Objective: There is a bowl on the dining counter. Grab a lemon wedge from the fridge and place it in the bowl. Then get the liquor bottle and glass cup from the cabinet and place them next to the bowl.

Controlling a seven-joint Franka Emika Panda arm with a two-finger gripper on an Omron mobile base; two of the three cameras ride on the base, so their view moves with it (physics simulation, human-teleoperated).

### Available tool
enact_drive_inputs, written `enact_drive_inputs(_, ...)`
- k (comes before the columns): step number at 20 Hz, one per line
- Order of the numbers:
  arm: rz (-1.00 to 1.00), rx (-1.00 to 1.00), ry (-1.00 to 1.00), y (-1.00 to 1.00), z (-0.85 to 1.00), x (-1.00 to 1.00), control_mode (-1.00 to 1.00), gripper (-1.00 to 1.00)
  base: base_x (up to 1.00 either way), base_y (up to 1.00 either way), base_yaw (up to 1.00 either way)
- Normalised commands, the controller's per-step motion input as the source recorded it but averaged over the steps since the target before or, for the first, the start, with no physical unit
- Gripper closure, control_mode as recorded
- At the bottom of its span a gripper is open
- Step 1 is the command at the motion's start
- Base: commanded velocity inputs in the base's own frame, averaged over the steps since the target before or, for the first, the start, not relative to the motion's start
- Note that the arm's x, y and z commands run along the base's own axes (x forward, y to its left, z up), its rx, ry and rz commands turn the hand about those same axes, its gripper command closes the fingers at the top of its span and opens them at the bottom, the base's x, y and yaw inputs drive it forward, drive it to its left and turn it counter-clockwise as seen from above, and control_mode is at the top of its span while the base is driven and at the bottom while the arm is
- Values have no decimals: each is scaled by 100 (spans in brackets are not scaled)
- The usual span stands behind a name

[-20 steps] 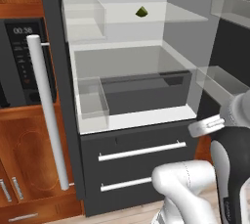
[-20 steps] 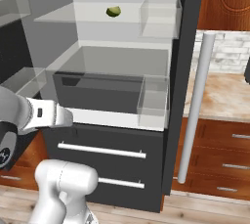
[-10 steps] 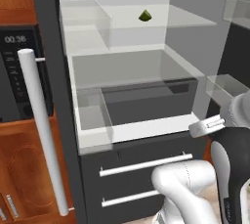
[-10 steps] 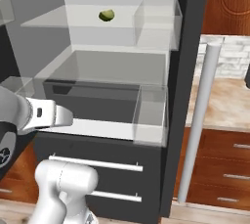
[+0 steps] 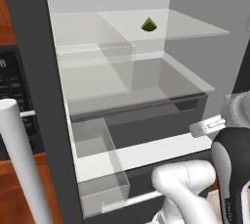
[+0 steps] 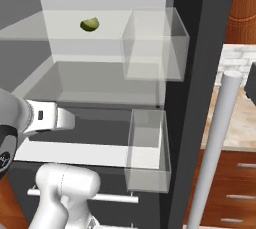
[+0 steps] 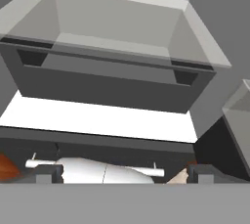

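The gripper point(image 7: 125, 174) stands with its jaws wide apart and nothing between them; its two dark fingertips point(image 7: 49, 173) sit at the bottom corners of the hand view, facing the open fridge's dark crisper drawer point(image 7: 112, 83), which lies under a clear glass shelf point(image 7: 122, 22) and above a white ledge point(image 7: 97, 118). In the base views the hand hangs low in front of that ledge, below the upper shelf. One lemon wedge point(image 5: 149, 24), small and green, rests alone on the upper glass shelf point(image 5: 185, 27) toward the back of the fridge, well above and apart from the gripper; it also shows on that shelf in the right base view point(image 6: 90, 24). Two clear door bins point(image 6: 150, 43) hang on each door, one above the other. One white cylindrical door handle point(image 6: 215, 148) stands upright beside each dark door edge.
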Motion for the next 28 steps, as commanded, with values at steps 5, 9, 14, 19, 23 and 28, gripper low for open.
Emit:
enact_drive_inputs(5,0,0,0,0,0,0,100,-100,76,10,-4)
enact_drive_inputs(9,0,0,0,0,0,0,100,-100,77,5,3)
enact_drive_inputs(14,10,0,-7,5,11,53,-100,-100,16,1,2)
enact_drive_inputs(19,5,-2,-8,25,50,46,-100,-100,0,0,0)
enact_drive_inputs(23,-2,-7,-11,44,53,24,-100,-100,0,0,0)
enact_drive_inputs(28,-14,-5,-14,44,43,19,-100,-100,0,0,0)
